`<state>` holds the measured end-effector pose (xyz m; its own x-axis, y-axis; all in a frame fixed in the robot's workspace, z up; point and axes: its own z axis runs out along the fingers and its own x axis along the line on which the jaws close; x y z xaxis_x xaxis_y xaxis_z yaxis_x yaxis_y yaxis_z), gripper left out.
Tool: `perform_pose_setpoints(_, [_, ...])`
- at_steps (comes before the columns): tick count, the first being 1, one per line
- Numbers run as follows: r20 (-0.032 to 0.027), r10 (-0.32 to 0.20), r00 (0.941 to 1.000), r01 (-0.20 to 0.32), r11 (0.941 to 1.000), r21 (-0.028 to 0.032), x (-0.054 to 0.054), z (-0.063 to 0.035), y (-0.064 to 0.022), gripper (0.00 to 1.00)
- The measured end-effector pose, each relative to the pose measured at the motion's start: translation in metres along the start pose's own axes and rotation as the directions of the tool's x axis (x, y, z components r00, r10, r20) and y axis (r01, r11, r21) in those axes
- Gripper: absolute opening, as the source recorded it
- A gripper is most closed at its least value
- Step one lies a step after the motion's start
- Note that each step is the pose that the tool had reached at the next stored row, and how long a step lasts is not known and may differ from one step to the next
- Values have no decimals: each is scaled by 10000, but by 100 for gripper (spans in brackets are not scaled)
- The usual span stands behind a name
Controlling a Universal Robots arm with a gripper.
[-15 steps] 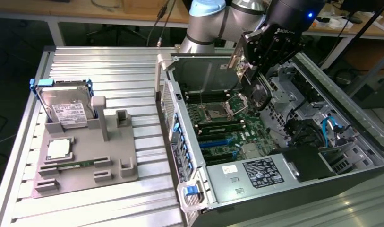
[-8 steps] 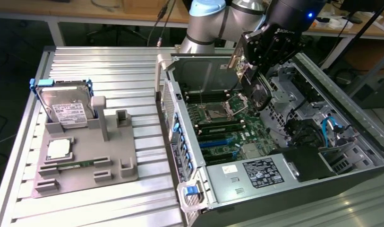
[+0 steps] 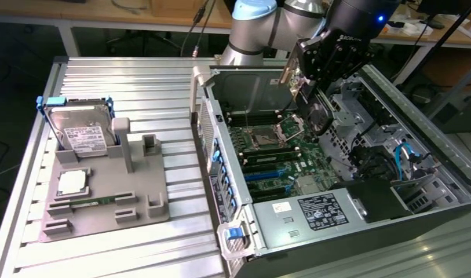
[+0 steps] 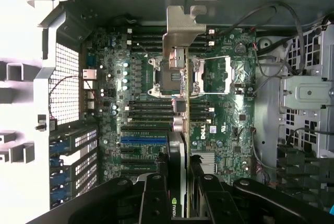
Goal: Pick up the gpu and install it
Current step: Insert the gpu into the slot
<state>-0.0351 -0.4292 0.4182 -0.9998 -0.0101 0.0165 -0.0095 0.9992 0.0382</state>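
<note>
The gpu (image 3: pixel 318 114) hangs edge-down over the open computer case, and my gripper (image 3: pixel 311 87) is shut on it. In the wrist view the gpu (image 4: pixel 181 104) is seen edge-on, a thin card running from its silver metal bracket, past the CPU socket, down between my black fingers (image 4: pixel 156 192). My gripper (image 4: pixel 180 190) clamps the card from both sides. The card is above the motherboard (image 4: pixel 229 93), over the CPU socket and memory slots, and is apart from the board. The blue expansion slots (image 4: pixel 143 139) lie beside the card's line.
The open case (image 3: pixel 219 145) lies on the slatted metal table. A grey fixture (image 3: pixel 135 191) at the exterior view's left holds a silver hard drive (image 3: pixel 80 136), a CPU (image 3: pixel 71 182) and a green memory stick (image 3: pixel 96 201). Cables and drive cages (image 3: pixel 405 162) fill the case's right side.
</note>
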Motion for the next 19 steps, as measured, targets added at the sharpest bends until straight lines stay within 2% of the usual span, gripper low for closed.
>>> perform_pose_setpoints(19, [-36,-927,9957,927,9957,14,0,0,0,27])
